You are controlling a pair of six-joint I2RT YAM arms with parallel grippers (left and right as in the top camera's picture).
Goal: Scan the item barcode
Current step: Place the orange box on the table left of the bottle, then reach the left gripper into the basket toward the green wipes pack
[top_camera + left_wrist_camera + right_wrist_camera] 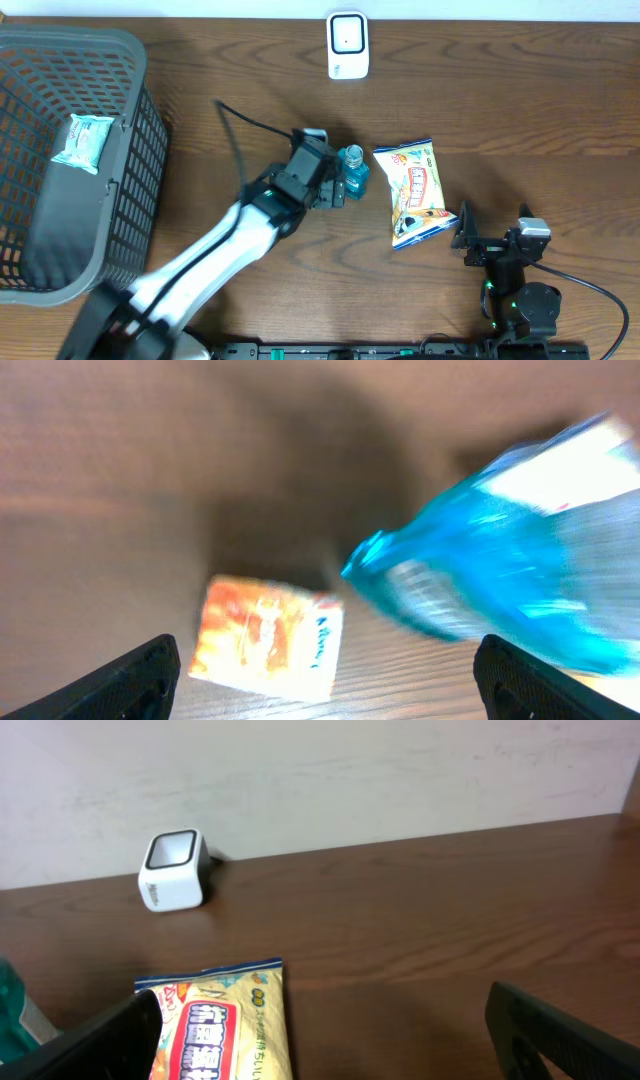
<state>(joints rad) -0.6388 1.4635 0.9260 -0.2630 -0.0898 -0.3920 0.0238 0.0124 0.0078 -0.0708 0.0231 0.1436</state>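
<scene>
A small blue bottle (352, 170) lies on the wooden table just past the fingertips of my left gripper (336, 187). In the left wrist view the bottle (500, 570) is a blue blur at the upper right. My left gripper (330, 685) is open there, with an orange and white packet on the table between its fingers. The white barcode scanner (347, 45) stands at the far edge of the table and also shows as scanner (172, 870). My right gripper (492, 228) rests open at the front right, beside a yellow snack bag (415, 192).
A grey basket (140, 150) at the left holds a pale green packet (85, 140). An orange and white packet (268, 638) shows blurred ahead of the left fingers. The snack bag (225, 1025) lies by the right gripper's (325, 1050) left finger. A black cable (250, 120) crosses the table.
</scene>
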